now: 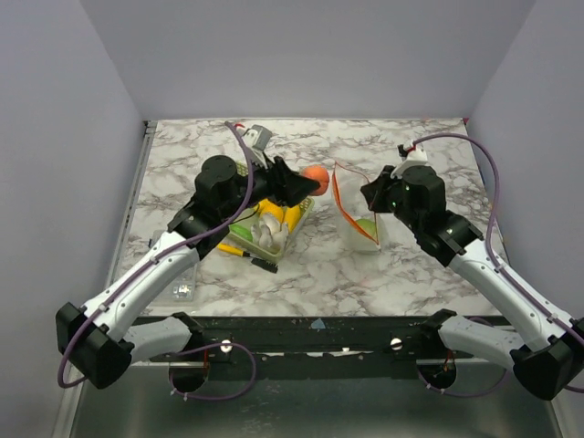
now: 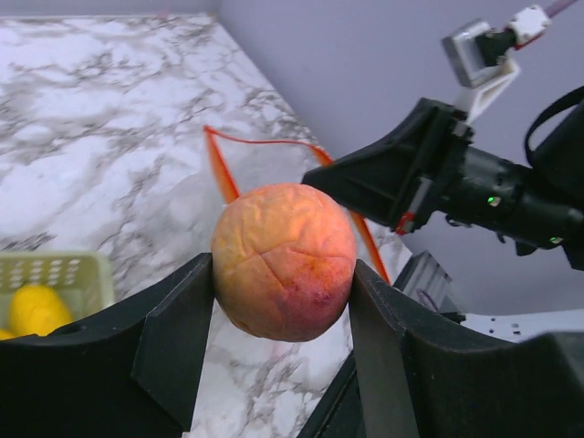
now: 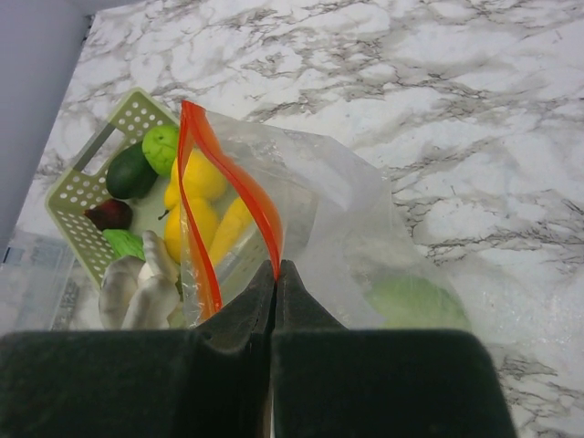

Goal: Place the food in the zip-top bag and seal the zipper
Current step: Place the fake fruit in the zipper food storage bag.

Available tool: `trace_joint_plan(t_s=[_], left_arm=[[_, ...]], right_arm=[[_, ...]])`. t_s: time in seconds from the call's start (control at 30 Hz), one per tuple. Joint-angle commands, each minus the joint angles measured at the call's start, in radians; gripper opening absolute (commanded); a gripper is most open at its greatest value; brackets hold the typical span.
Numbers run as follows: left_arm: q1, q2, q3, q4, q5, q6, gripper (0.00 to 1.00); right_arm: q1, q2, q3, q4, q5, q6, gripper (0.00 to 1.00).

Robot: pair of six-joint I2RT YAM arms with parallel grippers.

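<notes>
My left gripper [image 2: 283,301] is shut on a red-orange toy peach [image 2: 285,261], held in the air left of the zip-top bag; it shows in the top view [image 1: 316,175] too. My right gripper [image 3: 276,266] is shut on the bag's orange-red zipper rim [image 3: 239,187] and holds the clear bag [image 1: 358,210] open and upright. A light green fruit [image 3: 415,303] lies inside the bag. The other food, yellow pieces [image 3: 193,187], a light green one and a dark green one [image 3: 130,171], lies in the pale green basket [image 1: 265,239].
The basket [image 3: 84,187] also holds a dark red piece and a white glove-like thing [image 3: 146,285]. A yellow-and-black brush lies by the basket's near side [image 1: 257,262]. A clear plastic box [image 1: 181,287] sits at the table's front left. Grey walls stand on three sides.
</notes>
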Motion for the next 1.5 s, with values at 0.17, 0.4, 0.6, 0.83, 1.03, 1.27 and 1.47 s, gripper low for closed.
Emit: trace_joint_plan(t_s=[0.17, 0.4, 0.6, 0.83, 1.03, 1.27, 1.47], left_arm=[[-0.182, 0.194, 0.180, 0.058, -0.116, 0.105, 0.00], [-0.228, 0.288, 0.192, 0.008, -0.258, 0.140, 0.00], [-0.232, 0.379, 0.231, -0.043, -0.259, 0.144, 0.00], [-0.233, 0.465, 0.344, -0.168, -0.291, 0.132, 0.21], [-0.236, 0.461, 0.372, -0.242, -0.320, 0.127, 0.73], [-0.236, 0.441, 0.413, -0.324, -0.318, 0.132, 0.87], [-0.233, 0.370, 0.396, -0.358, -0.320, 0.149, 0.86]], right_arm=[[0.000, 0.009, 0.034, -0.021, -0.079, 0.048, 0.01], [-0.001, 0.009, 0.039, -0.017, -0.077, 0.066, 0.01], [0.000, -0.014, 0.041, -0.002, -0.066, 0.097, 0.01], [-0.001, -0.006, 0.042, 0.003, -0.079, 0.101, 0.01], [-0.001, -0.008, 0.030, 0.004, -0.075, 0.103, 0.01], [-0.001, -0.012, 0.025, -0.001, -0.061, 0.096, 0.01], [0.000, -0.013, 0.015, -0.008, -0.054, 0.094, 0.01]])
